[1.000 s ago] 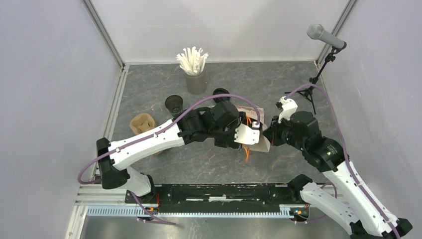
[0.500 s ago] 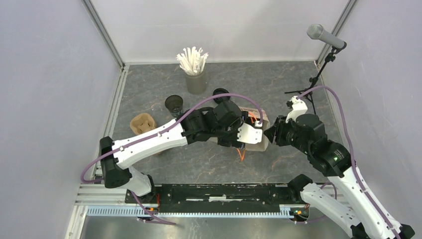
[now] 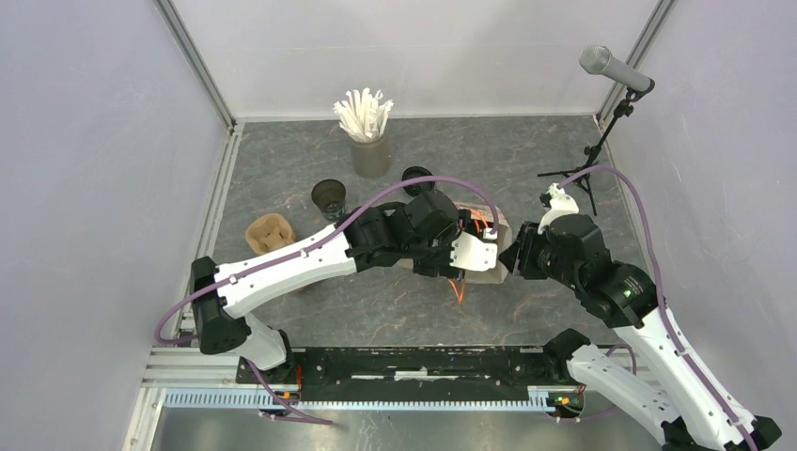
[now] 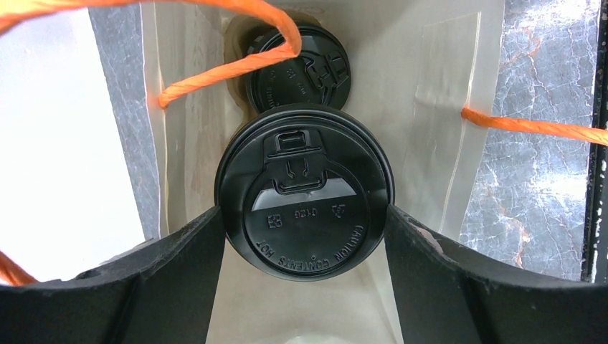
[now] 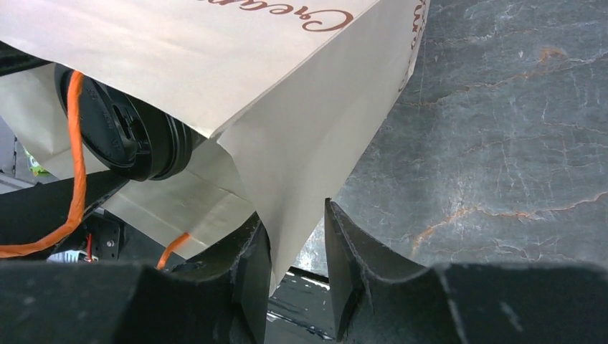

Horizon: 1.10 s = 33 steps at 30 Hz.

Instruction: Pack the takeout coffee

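Observation:
In the left wrist view a black lidded takeout coffee cup sits between the fingers of my left gripper, which is shut on it at the lid's sides. The cup hangs inside a white paper bag with orange rope handles. A second lidded cup stands deeper in the bag. From above, my left gripper is at the bag's mouth. My right gripper is open, with the bag's corner loose between its fingers. A lidless black cup stands on the table.
A grey cup of white straws stands at the back. A black lid or cup lies near it. A brown pulp carrier lies at the left. A microphone on a stand is at the back right.
My right gripper has opened and let go of the bag's edge, after drawing back a little to the right. The left gripper still holds the cup in the bag.

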Tool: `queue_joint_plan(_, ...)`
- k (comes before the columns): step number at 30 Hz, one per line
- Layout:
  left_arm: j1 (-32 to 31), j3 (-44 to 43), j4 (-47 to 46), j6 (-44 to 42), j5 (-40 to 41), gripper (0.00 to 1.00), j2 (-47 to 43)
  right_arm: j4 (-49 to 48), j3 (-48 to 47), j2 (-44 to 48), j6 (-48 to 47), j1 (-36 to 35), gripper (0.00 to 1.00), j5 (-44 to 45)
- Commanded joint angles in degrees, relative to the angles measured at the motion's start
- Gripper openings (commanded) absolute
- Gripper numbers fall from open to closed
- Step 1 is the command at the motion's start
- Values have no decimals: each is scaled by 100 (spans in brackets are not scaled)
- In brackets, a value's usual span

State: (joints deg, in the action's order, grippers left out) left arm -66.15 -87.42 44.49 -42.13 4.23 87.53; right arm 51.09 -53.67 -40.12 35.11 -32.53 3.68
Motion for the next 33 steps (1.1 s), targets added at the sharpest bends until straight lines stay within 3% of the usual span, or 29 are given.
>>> queue_joint_plan(1,-56,-196,-283,-256,-38,33,71,-354,28,-39,214,-10,37,24)
queue_joint_plan(5,-69,-348,-285,-178,-34,33,153,-382,24,-198,244,-7,36,141)
queue_joint_plan(9,-66,-388,-275,-130,12,33,148,-346,-128,-302,-13,-14,11,360)
queue_joint_plan(12,-65,-330,-146,-214,81,33,77,-370,23,-245,-185,-7,4,146)
queue_joint_plan(33,-142,415,-109,-921,691,31,-225,-353,164,-52,-791,-8,0,-351)
